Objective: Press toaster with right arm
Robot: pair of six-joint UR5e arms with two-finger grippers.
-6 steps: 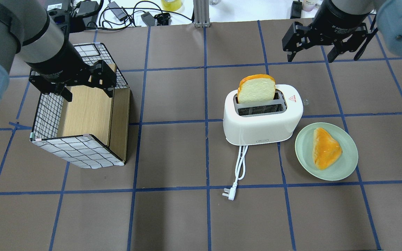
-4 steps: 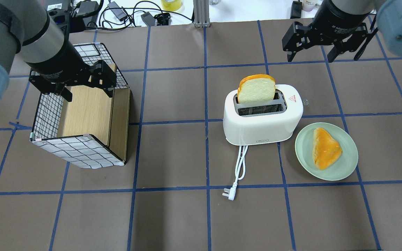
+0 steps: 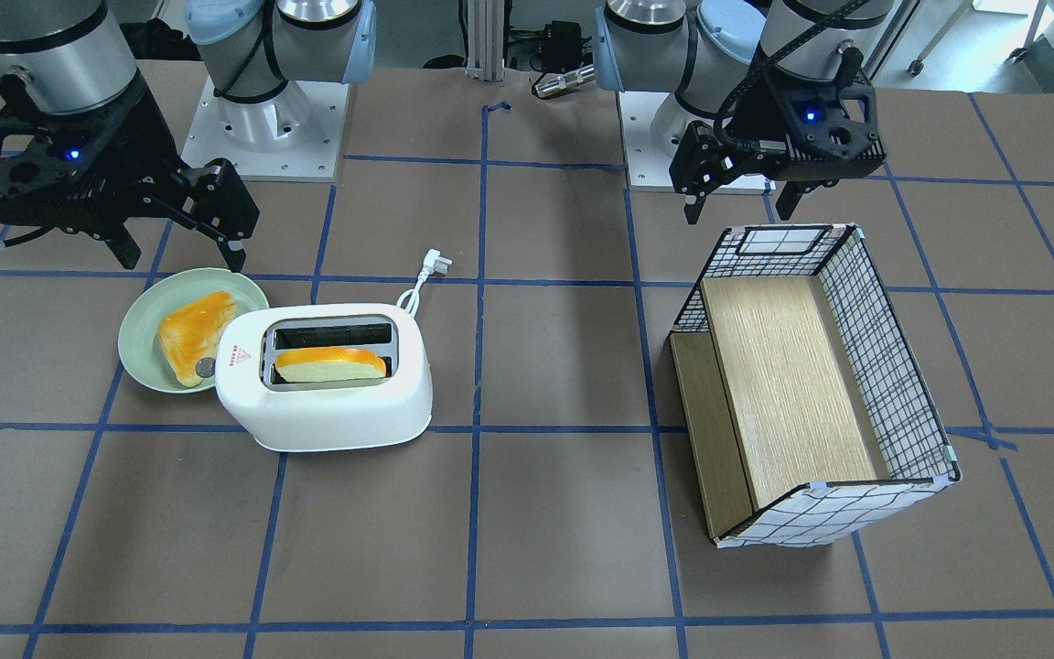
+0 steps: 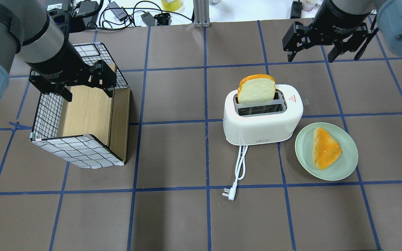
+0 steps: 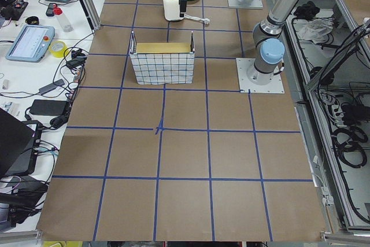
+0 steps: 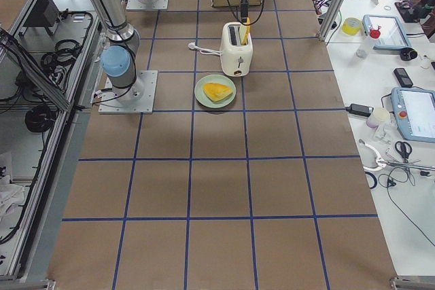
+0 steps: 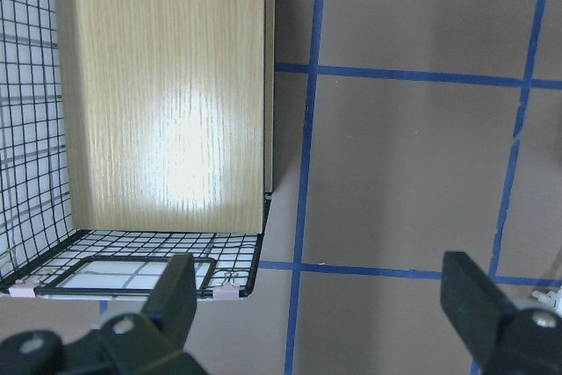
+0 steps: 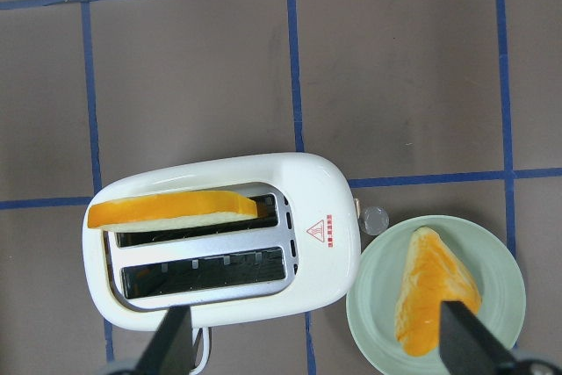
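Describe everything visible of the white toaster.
The toaster is white, rounded, glossy plastic, with two metal-lined slots on top. A bread slice stands upright in one slot; the other is empty. A red triangle sticker marks one end, where a small grey knob sticks out. Its white cord trails unplugged across the table. It stands upright, close beside a green plate.

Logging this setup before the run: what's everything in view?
toaster: one, white, right of table centre
bread slice: one, white, orange crust, upright in toaster's far slot
plate: one, pale green, at toaster's right
pastry wedge: one, orange, on plate
cord with plug: one, white, trailing from toaster toward robot
box: one, black-white grid, wooden panels, table's left
table: one, brown, blue tape grid
left hand: one, black, open, above box
right hand: one, black, open, raised above toaster and plate
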